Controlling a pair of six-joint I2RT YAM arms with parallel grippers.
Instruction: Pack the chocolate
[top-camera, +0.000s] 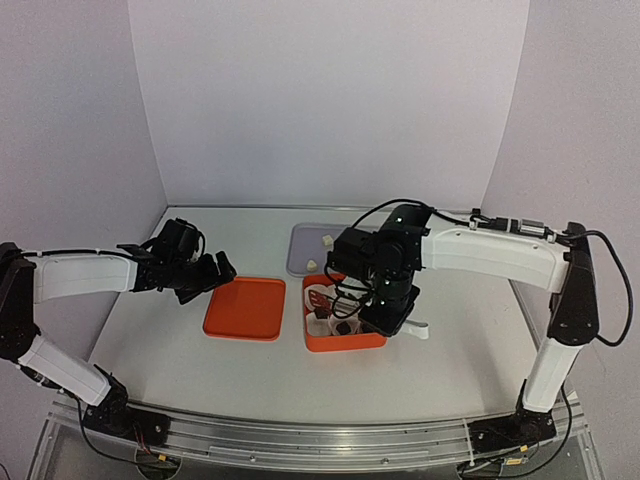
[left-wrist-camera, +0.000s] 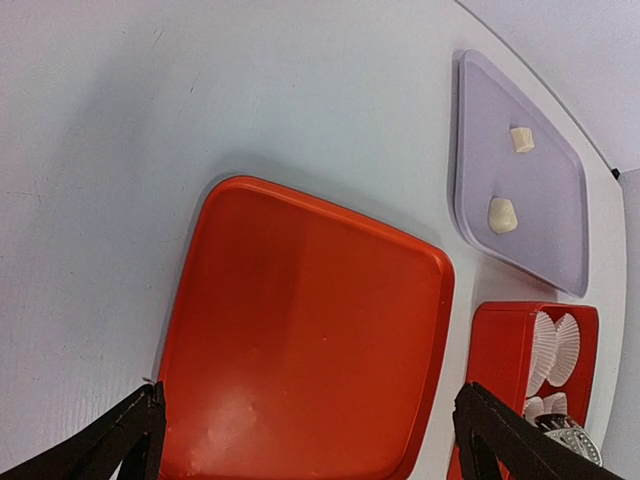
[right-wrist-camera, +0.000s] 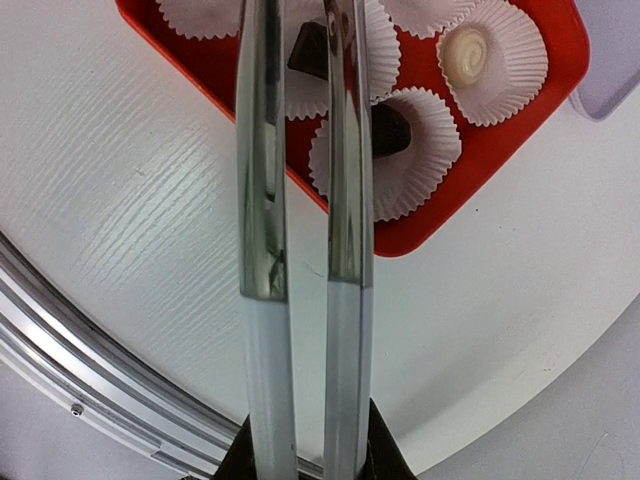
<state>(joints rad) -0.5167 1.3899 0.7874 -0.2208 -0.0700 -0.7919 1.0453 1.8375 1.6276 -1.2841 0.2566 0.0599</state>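
Gripping tongs, right pincer nearly closed; dark chocolate ahead between blades (tips cut off); left pincer gaping, empty.

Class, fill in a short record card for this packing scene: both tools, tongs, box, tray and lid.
Left tool: open, empty, beside the orange lid
Right tool: shut on the metal tongs, above the red box
Tongs: a dark piece shows between the blades
Box: paper cups; one holds a white chocolate, another a dark chocolate
Tray: lavender tray, two white chocolates on it
Lid: flat on the table, left of the box
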